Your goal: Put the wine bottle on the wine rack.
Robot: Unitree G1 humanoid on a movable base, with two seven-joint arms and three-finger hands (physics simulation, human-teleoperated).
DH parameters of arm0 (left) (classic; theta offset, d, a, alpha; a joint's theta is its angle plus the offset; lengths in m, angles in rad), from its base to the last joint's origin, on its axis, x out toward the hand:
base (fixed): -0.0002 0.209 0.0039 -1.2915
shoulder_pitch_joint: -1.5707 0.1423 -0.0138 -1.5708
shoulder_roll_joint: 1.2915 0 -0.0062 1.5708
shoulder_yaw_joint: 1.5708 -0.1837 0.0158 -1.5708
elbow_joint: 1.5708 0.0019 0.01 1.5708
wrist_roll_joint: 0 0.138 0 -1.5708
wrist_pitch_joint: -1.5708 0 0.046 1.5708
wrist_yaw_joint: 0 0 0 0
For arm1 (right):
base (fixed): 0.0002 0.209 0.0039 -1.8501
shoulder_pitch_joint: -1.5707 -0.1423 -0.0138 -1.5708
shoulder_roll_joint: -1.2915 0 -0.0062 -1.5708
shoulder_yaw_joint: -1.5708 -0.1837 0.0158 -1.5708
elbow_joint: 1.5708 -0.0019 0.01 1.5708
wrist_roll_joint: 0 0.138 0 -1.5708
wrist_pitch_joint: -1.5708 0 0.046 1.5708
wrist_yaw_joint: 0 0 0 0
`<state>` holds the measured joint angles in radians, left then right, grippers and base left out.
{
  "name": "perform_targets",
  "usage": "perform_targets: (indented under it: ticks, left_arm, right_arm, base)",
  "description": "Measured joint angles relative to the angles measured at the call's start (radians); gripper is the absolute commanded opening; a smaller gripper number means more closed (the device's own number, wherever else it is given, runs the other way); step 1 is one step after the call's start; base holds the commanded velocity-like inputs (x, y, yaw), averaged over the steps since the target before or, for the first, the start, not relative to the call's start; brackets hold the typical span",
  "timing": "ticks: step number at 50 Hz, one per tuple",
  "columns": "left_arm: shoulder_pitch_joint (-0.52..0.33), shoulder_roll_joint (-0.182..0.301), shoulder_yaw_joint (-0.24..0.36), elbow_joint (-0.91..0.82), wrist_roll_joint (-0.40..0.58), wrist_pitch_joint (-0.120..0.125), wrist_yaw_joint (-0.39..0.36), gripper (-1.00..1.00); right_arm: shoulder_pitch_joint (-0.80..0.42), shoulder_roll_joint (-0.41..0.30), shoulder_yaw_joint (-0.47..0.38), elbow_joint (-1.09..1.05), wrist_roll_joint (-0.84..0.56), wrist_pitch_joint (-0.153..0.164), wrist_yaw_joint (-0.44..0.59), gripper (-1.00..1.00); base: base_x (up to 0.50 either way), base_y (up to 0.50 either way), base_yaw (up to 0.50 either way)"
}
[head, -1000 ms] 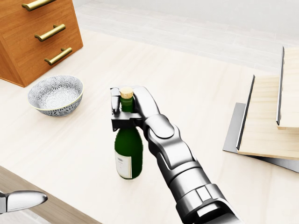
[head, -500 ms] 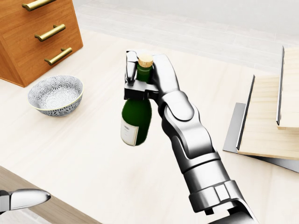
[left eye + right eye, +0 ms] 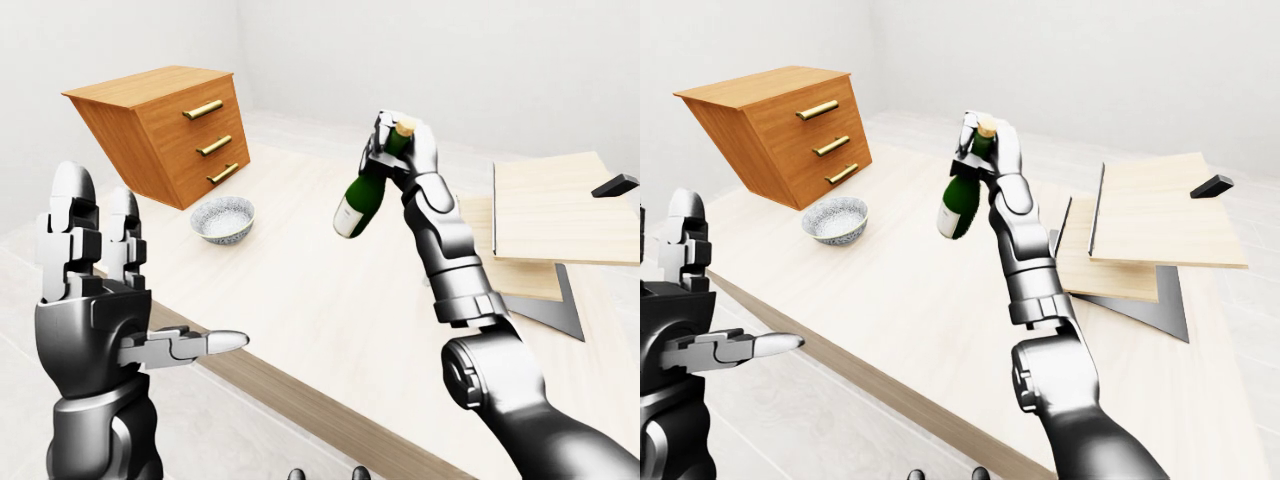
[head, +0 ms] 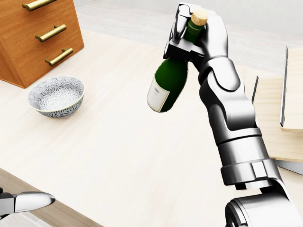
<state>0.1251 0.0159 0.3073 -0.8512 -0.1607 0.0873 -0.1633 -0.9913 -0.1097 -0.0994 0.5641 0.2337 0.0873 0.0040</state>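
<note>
Green wine bottle (image 4: 169,80), cork stopper, pale label, tilted, right hand (image 4: 196,33) fingers clasping neck, left hand (image 3: 95,300) fingers spread

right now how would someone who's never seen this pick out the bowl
In the head view, find the wooden drawer chest at top left of the pale table. The bowl sits just below its brass handles, the only round, grey-patterned dish there.

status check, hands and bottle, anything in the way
Right hand shut on wine bottle neck, bottle tilted, clear of table. Left hand open, empty. Wine rack to the right, path unobstructed; bowl off left.
</note>
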Motion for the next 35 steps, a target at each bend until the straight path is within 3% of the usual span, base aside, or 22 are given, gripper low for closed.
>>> perform_targets:
  ticks: [17, 35]
  left_arm:
    - [-0.009, 0.0, -0.015, 0.004, 0.006, 0.0, 0.01, 1.0]
    - [-0.014, 0.004, -0.017, 0.002, 0.002, 0.0, 0.016, 1.0]
  right_arm:
    - [-0.087, -0.114, -0.039, 0.186, 0.049, 0.0, -0.012, -1.0]
    - [-0.215, -0.19, -0.081, 0.347, 0.126, 0.0, -0.01, -1.0]
  base:
    - [0.0, 0.0, 0.0]
    - [0.0, 0.0, 0.0]
